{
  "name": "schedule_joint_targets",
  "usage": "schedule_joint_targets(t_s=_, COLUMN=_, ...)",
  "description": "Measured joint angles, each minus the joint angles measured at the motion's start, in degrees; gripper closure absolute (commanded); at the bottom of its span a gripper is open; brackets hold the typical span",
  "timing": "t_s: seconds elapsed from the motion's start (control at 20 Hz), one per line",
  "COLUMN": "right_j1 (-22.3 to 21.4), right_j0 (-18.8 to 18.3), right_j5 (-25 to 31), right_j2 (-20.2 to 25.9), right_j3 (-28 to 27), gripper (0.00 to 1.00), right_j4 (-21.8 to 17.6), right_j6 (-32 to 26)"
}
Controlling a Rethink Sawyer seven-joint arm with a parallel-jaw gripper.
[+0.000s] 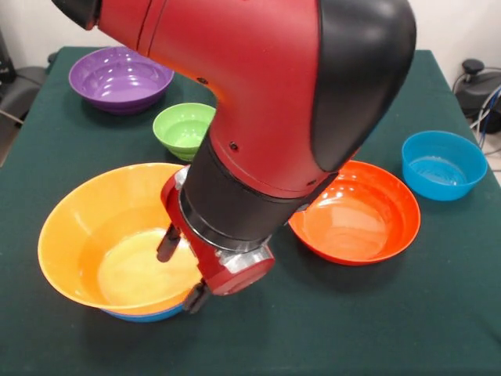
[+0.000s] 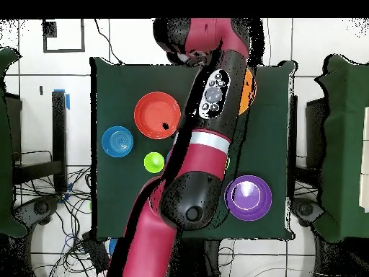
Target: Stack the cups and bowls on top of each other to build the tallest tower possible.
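Orange bowl (image 1: 117, 235) under tool (image 1: 182, 270)

big bowl (image 1: 94, 235) nested on another bowl (image 1: 145, 316)

The arm (image 2: 194, 159) crosses the table (image 2: 115, 209) between red-orange bowl (image 2: 157, 115) and purple bowl (image 2: 248, 197).

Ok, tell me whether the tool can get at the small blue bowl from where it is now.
Probably yes. The small blue bowl stands alone and upright, with nothing in it or over it. The tool sits at the big orange bowl, so it must cross above the red-orange bowl first.
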Motion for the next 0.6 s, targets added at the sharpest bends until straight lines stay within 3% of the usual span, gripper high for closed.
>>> schedule_joint_targets(t_s=0.1, right_j1=-0.26, right_j0=0.75, right_j5=0.01, right_j2=1.41, right_j3=0.72, gripper=0.0, right_j4=-0.27, right_j6=0.0)
schedule_joint_targets(t_s=0.35, right_j1=-4.08, right_j0=6.62, right_j5=-0.01, right_j2=8.78, right_j3=8.65, gripper=0.0, right_j4=-3.09, right_j6=0.0)
schedule_joint_targets(t_s=0.6, right_j1=-7.77, right_j0=10.57, right_j5=-0.5, right_j2=12.49, right_j3=14.24, gripper=0.0, right_j4=-5.03, right_j6=0.0)
